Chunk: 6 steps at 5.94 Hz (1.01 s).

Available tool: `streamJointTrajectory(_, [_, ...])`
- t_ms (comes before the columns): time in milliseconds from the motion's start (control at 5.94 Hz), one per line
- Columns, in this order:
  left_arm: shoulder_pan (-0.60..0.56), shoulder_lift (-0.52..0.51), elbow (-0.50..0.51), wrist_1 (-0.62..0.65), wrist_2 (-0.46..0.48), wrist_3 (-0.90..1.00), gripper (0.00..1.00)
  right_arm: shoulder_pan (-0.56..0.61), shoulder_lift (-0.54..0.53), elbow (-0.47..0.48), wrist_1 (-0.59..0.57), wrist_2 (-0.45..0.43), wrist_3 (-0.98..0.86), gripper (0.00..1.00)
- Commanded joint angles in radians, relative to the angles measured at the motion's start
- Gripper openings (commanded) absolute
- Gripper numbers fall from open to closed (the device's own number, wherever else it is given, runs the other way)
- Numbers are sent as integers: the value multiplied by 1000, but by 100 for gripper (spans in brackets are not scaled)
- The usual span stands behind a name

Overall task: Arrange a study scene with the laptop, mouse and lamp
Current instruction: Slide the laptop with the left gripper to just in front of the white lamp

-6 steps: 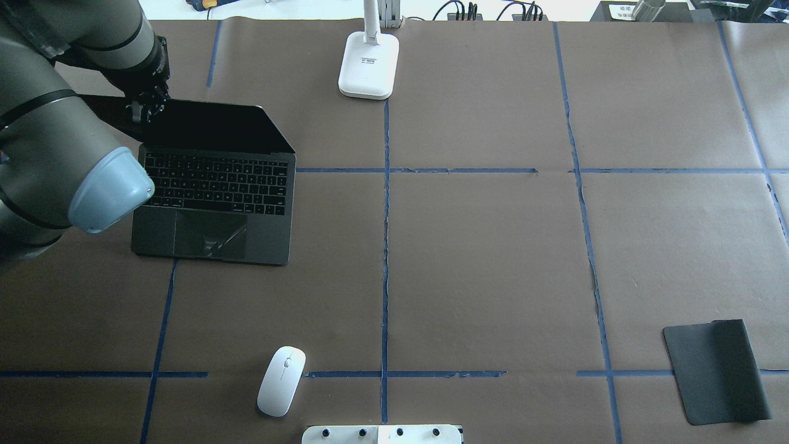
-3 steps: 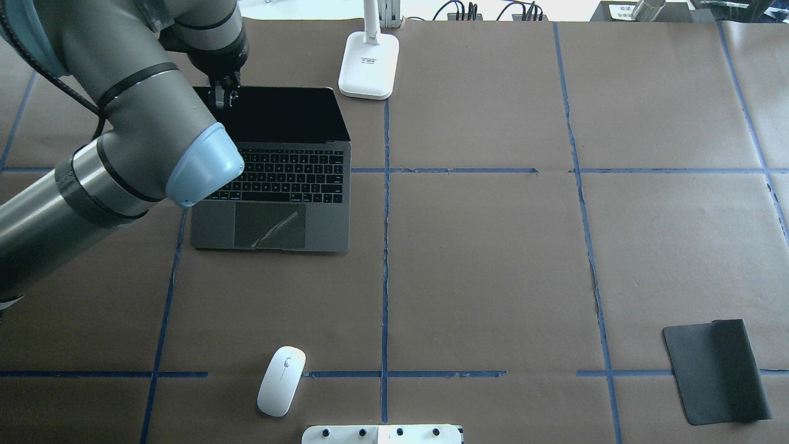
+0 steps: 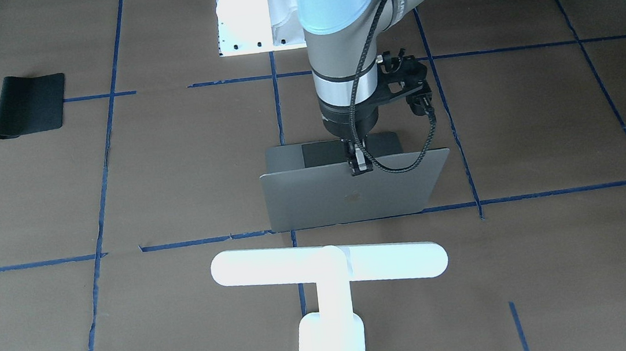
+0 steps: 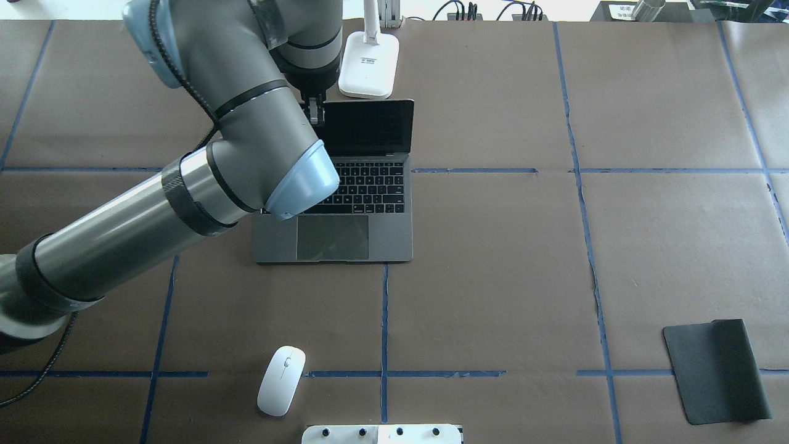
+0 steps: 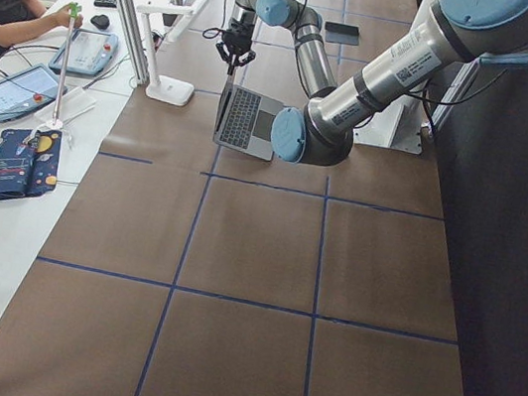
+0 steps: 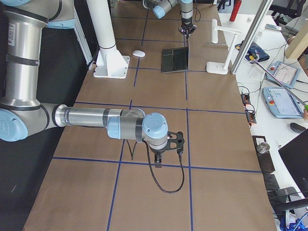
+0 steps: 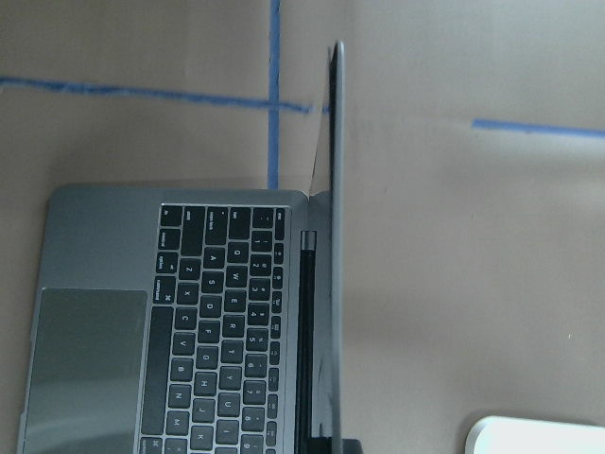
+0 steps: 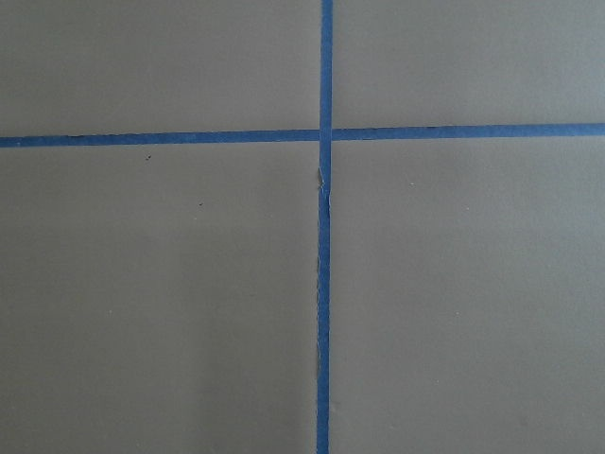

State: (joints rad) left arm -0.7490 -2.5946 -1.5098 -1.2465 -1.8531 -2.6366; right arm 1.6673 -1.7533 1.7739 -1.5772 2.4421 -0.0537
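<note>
Laptop (image 4: pixel 370 185): open on the table (image 4: pixel 493 277), the left part of its keyboard hidden under the left arm (image 4: pixel 185 203) in the overhead view. The lamp (image 3: pixel 329 270) stands just behind its lid, and the mouse (image 4: pixel 281 380) lies well apart beyond its trackpad edge. Left gripper (image 3: pixel 357 165): fingers pressed together on the lid's top edge, pinching it. Right gripper (image 6: pixel 159 156): far from the laptop, pointing down over the table, spread not possible to tell.
</note>
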Motion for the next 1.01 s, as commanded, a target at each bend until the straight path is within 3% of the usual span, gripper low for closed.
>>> streamJointTrajectory(0, [22, -61, 100, -68, 2, -52, 0, 3, 0, -1, 0, 0, 0, 100])
streamJointTrajectory(673, [20, -67, 143, -114, 2, -54, 0, 6, 0, 1, 0, 0, 0, 100])
streamJointTrajectory(842, [20, -64, 143, -116, 2, -49, 19, 8, 0, 1, 0, 0, 0, 100])
